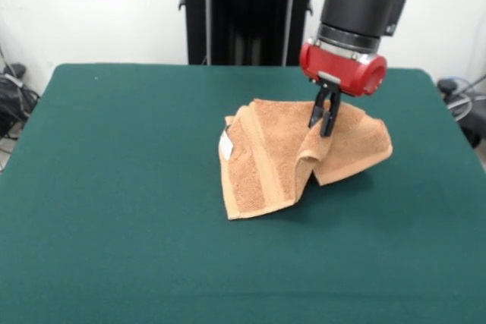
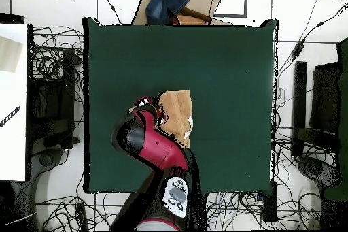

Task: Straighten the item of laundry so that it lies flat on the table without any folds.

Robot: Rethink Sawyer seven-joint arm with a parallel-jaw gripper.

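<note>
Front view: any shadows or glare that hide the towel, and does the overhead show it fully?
Front view: even light, no glare, only a soft shadow on the table beneath the towel's raised fold. Overhead view: the arm covers part of the towel and hides the gripper.

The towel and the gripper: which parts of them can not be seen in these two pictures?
- Overhead view: the arm covers the gripper and part of the towel.
- Front view: the label is too small to read.
- Front view: the gripper pinches a raised fold; the towel's underside and the table beneath stay hidden.
</note>
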